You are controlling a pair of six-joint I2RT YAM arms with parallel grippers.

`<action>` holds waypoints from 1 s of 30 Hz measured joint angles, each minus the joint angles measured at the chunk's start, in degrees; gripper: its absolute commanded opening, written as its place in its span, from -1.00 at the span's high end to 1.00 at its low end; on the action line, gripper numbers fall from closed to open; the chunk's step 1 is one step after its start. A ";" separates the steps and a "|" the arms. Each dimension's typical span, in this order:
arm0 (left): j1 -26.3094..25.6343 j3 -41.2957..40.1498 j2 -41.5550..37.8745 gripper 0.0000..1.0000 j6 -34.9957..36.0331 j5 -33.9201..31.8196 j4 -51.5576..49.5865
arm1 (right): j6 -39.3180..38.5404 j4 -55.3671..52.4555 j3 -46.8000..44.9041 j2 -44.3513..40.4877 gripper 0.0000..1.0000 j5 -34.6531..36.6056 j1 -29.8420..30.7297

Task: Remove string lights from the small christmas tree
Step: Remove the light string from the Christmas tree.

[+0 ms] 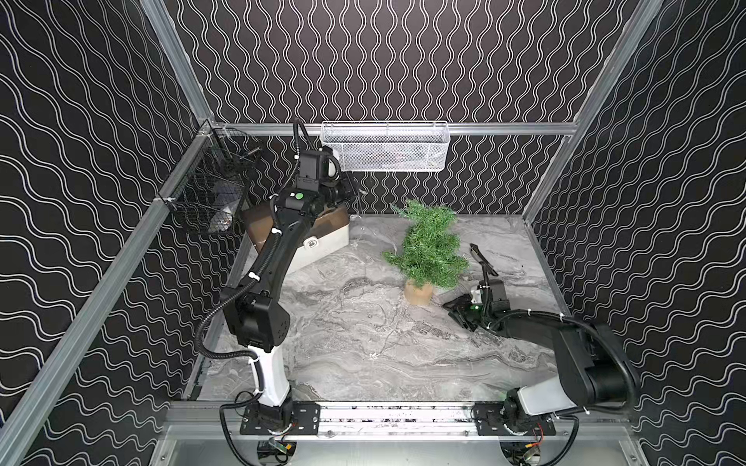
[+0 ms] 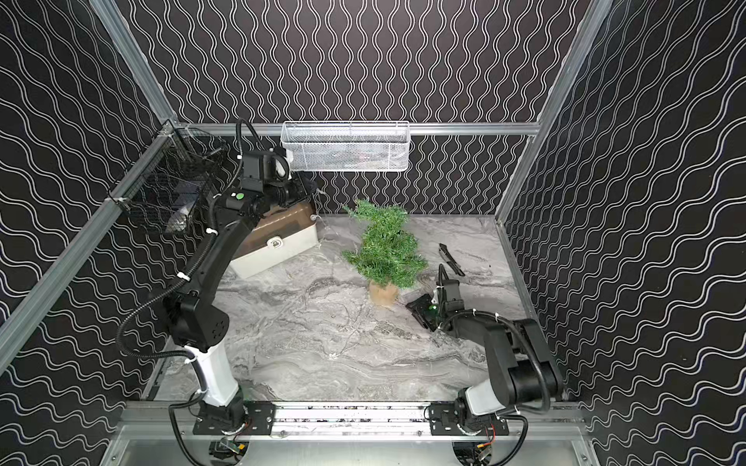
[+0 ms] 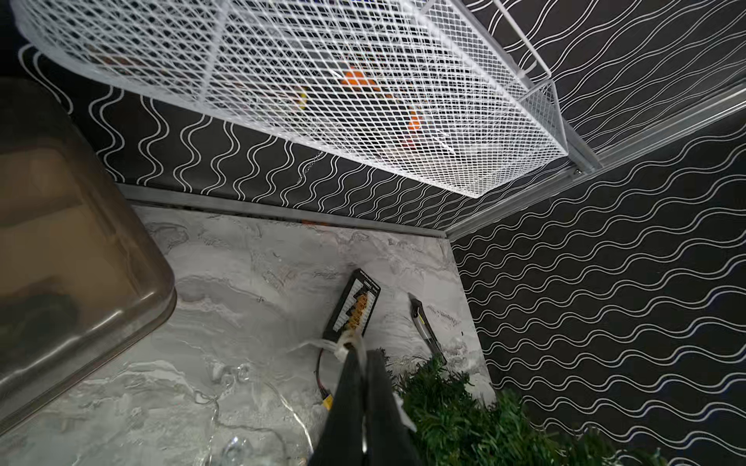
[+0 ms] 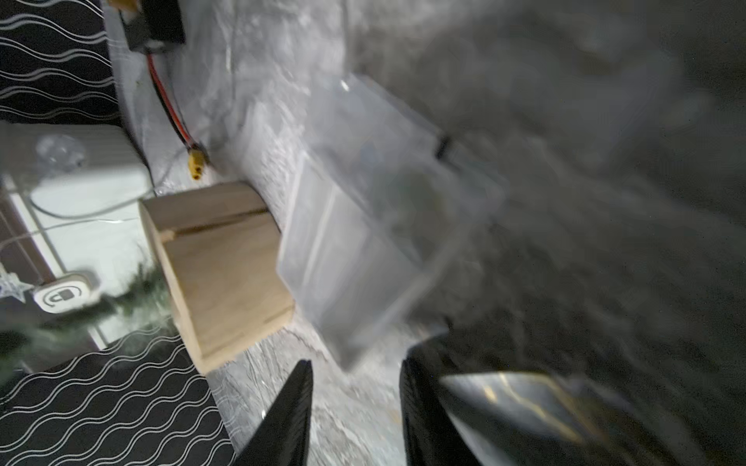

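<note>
Left gripper (image 3: 365,355) pinches the lights (image 3: 345,346); right gripper (image 4: 357,359), narrowly open and empty, faces their blurred clear box (image 4: 363,210) beside the tree (image 1: 428,246).

Black left arm (image 1: 282,246) and right arm (image 1: 533,324), white lower links (image 1: 272,375), corrugated black cables (image 1: 210,322).

1. I count one small christmas tree (image 1: 428,246).
2. One set of string lights (image 4: 355,234).
3. Two baskets: white mesh basket (image 1: 385,147), black wire basket (image 1: 206,189).
4. One storage box (image 1: 323,242).
5. One connector board (image 3: 357,306), one utility knife (image 3: 426,327).
6. My two pincers: left pincer (image 3: 365,355), right pincer (image 4: 357,363).
</note>
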 measured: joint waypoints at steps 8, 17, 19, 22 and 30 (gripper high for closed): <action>1.92 -2.21 -1.90 0.95 0.02 0.00 0.09 | 0.37 2.91 11.74 11.58 0.36 2.08 -3.74; 6.36 -5.55 -4.35 0.96 -0.02 0.59 0.04 | -0.48 4.94 26.88 24.96 0.44 -0.48 -4.31; 8.13 -6.93 -5.55 0.96 -0.04 -0.02 0.04 | -0.13 5.22 28.72 26.53 0.44 -0.72 -3.34; 11.30 -8.98 -7.69 0.96 -0.13 -0.42 -0.04 | 0.48 5.29 31.80 28.72 0.46 -1.09 -0.81; 20.35 -14.95 -14.58 0.97 -1.57 -3.23 -0.28 | 1.27 4.96 35.78 32.09 0.48 -5.84 2.56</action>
